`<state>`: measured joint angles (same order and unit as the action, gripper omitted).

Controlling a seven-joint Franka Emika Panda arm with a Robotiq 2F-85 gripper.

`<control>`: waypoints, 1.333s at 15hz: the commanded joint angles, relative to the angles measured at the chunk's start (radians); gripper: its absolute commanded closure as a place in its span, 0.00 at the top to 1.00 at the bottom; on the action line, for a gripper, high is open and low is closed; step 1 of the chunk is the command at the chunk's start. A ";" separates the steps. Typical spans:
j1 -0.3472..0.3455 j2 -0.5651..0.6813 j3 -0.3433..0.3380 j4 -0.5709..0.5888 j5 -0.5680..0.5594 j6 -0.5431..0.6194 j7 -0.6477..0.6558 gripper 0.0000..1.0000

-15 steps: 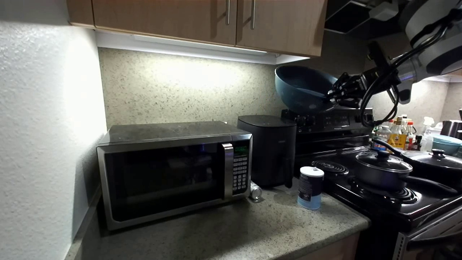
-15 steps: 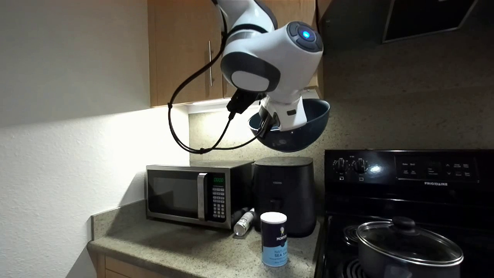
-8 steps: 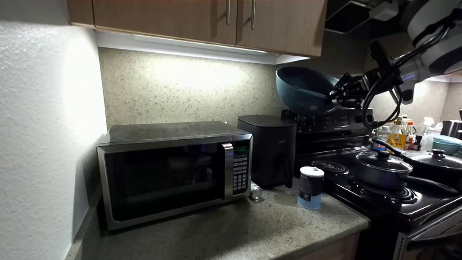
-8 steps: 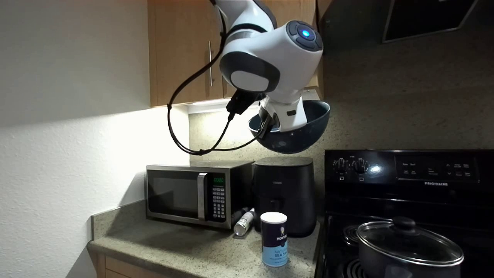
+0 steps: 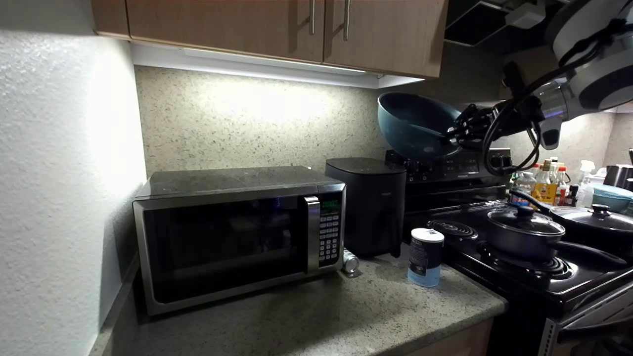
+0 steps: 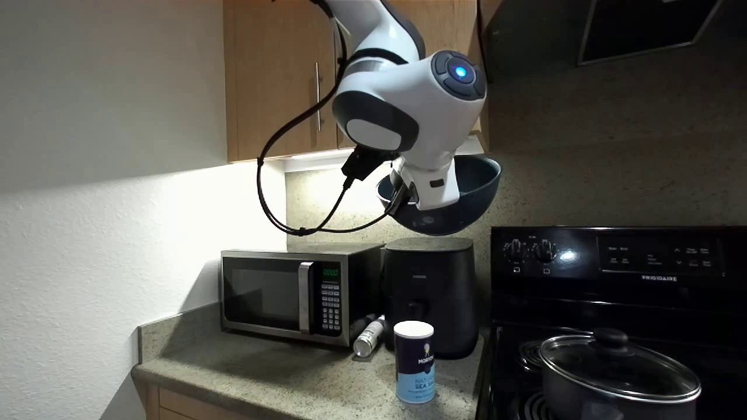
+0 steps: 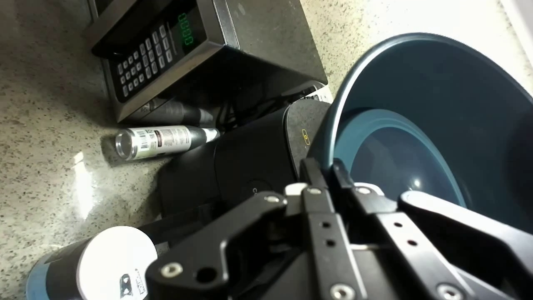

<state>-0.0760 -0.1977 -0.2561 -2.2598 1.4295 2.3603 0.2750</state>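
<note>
While your gripper [image 7: 327, 168] pinches the bowl [image 7: 437, 87] by its rim, you have a gap to the air fryer [image 6: 432, 300].

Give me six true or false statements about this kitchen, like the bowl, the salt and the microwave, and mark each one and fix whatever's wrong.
1. The tool grips the blue bowl by its rim. True.
2. The salt canister stands upright on the counter. True.
3. The blue bowl rests on the counter. False: it is held up in the air, tilted.
4. The salt canister has a black top. False: its top is white.
5. A slim can lies on its side beside the microwave. True.
6. The microwave door hangs open. False: it is shut.
</note>
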 commanded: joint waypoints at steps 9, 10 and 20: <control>-0.026 0.301 0.062 0.119 0.248 -0.066 -0.153 0.02; -0.030 0.370 0.069 0.157 0.274 -0.088 -0.174 0.02; -0.088 0.333 0.056 0.111 0.279 -0.275 -0.280 0.02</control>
<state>-0.1492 0.1265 -0.2109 -2.1588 1.6717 2.1093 0.0470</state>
